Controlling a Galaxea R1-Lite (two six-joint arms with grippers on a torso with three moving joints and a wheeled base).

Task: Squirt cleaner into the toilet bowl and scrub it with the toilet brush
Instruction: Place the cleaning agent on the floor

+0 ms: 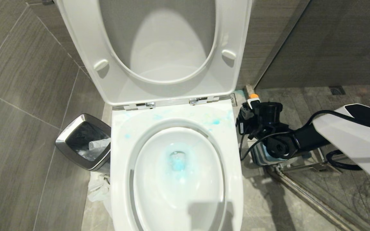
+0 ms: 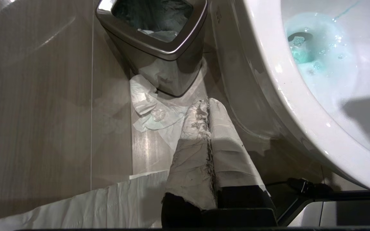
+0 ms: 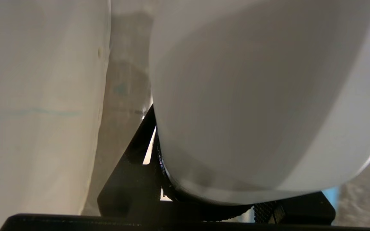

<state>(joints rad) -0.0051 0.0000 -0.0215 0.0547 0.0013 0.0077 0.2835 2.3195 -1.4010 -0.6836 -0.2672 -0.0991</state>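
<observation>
The toilet bowl [image 1: 201,183] stands in front of me with seat and lid [image 1: 159,48] raised. Turquoise liquid [image 1: 177,165] pools at its drain, and blue splashes [image 1: 215,122] mark the back ledge. My right gripper [image 1: 248,112] is low beside the toilet's right flank, shut on the cleaner [image 1: 252,102], a white bottle with an orange cap. The bottle's white body [image 3: 236,96] fills the right wrist view between the black fingers [image 3: 130,166]. My left gripper [image 2: 208,103] hangs shut and empty near the floor left of the bowl [image 2: 300,109]. The toilet brush is out of view.
A square steel-rimmed waste bin [image 1: 66,138] stands left of the toilet, with crumpled tissue [image 2: 149,106] on the floor at its foot. A blue-grey box [image 1: 259,158] sits on the floor under my right arm. Dark tiled walls close in behind and at both sides.
</observation>
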